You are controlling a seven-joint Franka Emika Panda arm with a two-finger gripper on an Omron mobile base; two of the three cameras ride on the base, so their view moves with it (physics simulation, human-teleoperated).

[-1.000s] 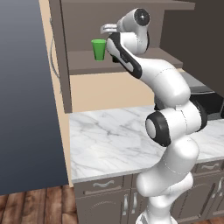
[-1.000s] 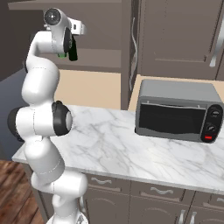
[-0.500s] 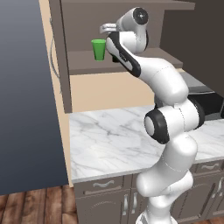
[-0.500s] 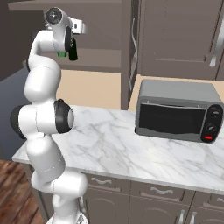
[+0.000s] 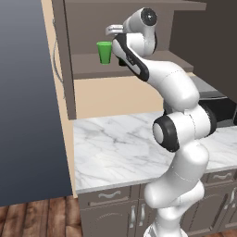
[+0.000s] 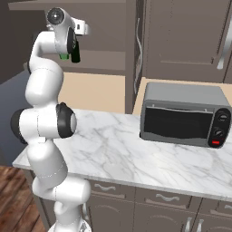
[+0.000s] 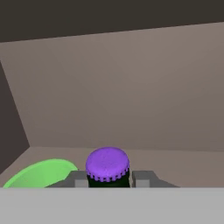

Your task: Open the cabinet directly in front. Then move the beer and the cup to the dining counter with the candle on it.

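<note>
One beer [image 7: 107, 164] – unlabelled, gripper [image 7: 108, 178] clamping it

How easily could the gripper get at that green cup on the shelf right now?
Probably not straight away: the gripper is closed around the beer, with the cup close beside it in the open cabinet.
</note>
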